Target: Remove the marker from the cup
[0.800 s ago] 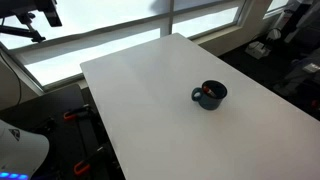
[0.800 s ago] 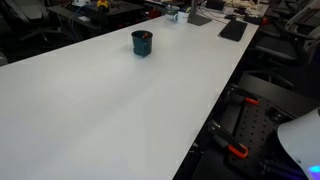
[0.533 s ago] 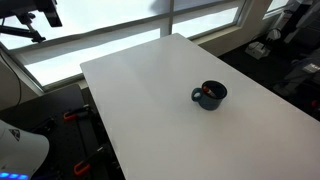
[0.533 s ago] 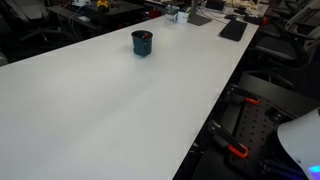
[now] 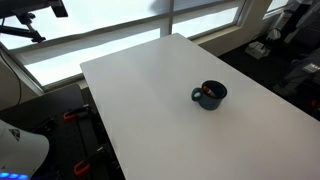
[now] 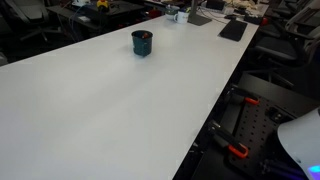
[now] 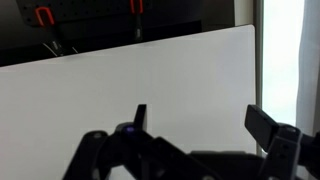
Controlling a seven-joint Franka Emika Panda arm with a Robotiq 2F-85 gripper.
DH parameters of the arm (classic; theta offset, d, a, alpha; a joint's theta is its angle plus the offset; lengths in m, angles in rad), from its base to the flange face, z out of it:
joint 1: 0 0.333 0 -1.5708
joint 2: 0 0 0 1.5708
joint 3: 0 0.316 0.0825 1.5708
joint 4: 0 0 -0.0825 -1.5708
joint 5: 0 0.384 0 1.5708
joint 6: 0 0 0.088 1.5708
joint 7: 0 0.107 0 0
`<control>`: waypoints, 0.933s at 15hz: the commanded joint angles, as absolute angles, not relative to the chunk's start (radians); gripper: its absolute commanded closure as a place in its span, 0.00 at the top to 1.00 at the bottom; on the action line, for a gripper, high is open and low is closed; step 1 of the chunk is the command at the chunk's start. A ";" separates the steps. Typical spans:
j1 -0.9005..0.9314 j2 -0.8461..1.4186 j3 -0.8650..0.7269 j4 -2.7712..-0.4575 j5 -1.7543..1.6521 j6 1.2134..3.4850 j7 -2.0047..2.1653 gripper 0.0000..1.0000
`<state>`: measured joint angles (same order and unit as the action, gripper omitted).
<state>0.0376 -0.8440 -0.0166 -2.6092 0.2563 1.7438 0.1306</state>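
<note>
The cup (image 5: pixel 210 95) stands upright on the white table (image 5: pixel 130 90), out in the open with bare table top all around it. Its loop handle sticks out to one side. In both exterior views a small reddish bit of the marker (image 5: pixel 207 92) shows inside the cup's dark mouth. It is too small to tell how it leans.

The pincer (image 7: pixel 200 125) is spread wide in the wrist view. Its two dark fingers (image 7: pixel 140 116) stand far apart, with only plain white table between them. In an exterior view the dark end of the arm (image 5: pixel 55 8) hangs high by the windows, well apart from the cup.

A flat black slab (image 6: pixel 233 30) lies at the table's end, well apart from the cup.
</note>
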 commanded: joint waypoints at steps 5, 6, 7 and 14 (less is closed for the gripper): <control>-0.002 -0.474 -0.230 -2.279 0.364 1.505 -0.050 1.00; -0.005 -0.425 -0.247 -2.238 0.391 1.462 -0.068 1.00; -0.013 -0.371 -0.260 -2.196 0.413 1.421 -0.081 1.00; -0.085 -0.100 -0.222 -2.004 0.385 1.291 -0.008 1.00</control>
<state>-0.0499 -0.2030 -0.2583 -2.0973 0.4165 1.3516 -0.0525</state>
